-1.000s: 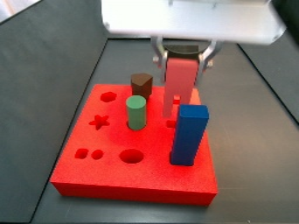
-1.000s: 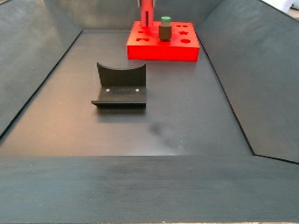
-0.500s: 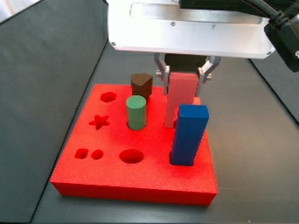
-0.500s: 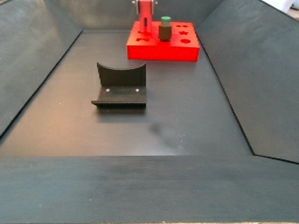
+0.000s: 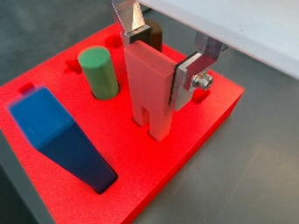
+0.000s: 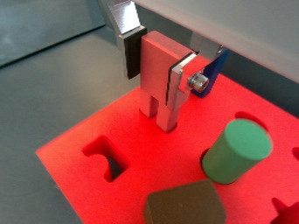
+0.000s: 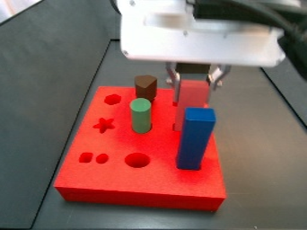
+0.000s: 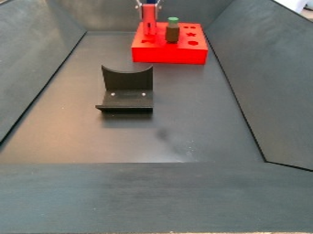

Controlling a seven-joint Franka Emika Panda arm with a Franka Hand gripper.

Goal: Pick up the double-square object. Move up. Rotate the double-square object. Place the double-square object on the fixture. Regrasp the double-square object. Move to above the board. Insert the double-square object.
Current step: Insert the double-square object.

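Gripping the double-square object (image 5: pixel 152 83) upright between its silver fingers (image 5: pixel 187 77), our claw (image 5: pixel 160 54) stood over the board (image 5: pixel 176 166), the piece's notched lower end down at the red top. We saw it in a side view between the brown pentagonal peg (image 7: pixel 145 86) and the blue block (image 7: pixel 195 137), near the green cylinder (image 7: pixel 139 115). We found the fixture (image 8: pixel 124 90) well apart on the dark worktop (image 8: pixel 184 128).

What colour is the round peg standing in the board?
Green; the round peg shows best in a wrist view, beside the tool.
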